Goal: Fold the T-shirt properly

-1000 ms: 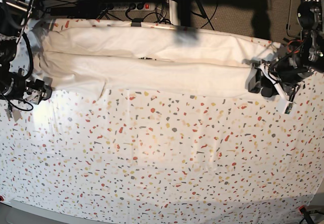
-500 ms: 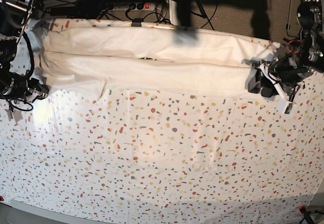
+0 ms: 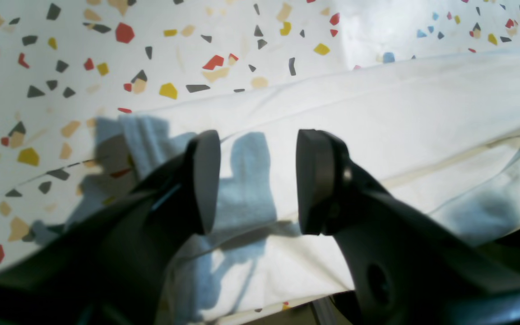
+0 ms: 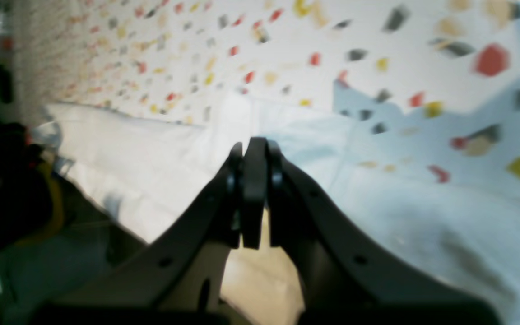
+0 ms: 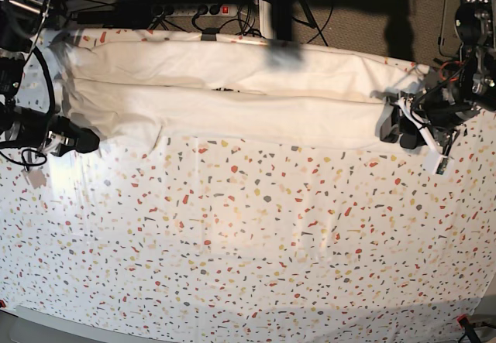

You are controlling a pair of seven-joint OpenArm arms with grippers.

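Note:
The white T-shirt [image 5: 232, 111] lies folded into a long band along the far edge of the table, plain side up, with no print showing. My left gripper [image 5: 391, 126] is at the shirt's left end. In the left wrist view it [image 3: 257, 180] is open, its fingers [image 3: 206, 180] standing over the shirt's [image 3: 422, 104] layered edge with nothing held. My right gripper [image 5: 85, 140] is at the shirt's right end. In the right wrist view it [image 4: 254, 151] is shut, just above white cloth [image 4: 142, 158], with nothing visible between the jaws.
The speckled white table cover [image 5: 271, 227] fills the near part of the table. A power strip [image 5: 194, 8] and cables lie behind the far edge. The shirt's left end lies under my left gripper.
My right gripper has moved inward, at the shirt's right end. The left arm has not moved, and the shirt's right end has shifted a little inward.

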